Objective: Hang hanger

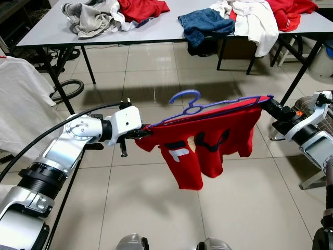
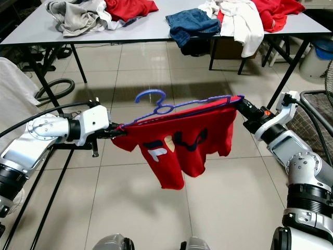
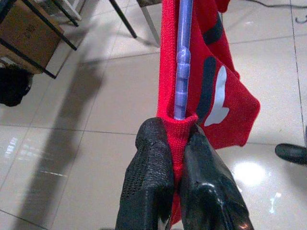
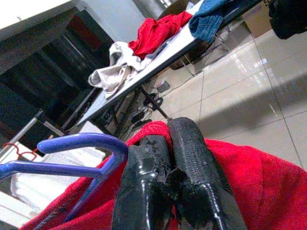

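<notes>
Fingers (image 3: pixel 148 177) of both grippers pinching shirt cloth at hanger (image 1: pixel 218 107) ends.

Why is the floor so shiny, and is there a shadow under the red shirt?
In the left eye view, a soft grey shadow lies on the tiled floor under the red shirt on the purple hanger, held between the left gripper and the right gripper. In the left wrist view, bright white glare spots shine off the glossy tiles; the close black fingers look blurry.
</notes>
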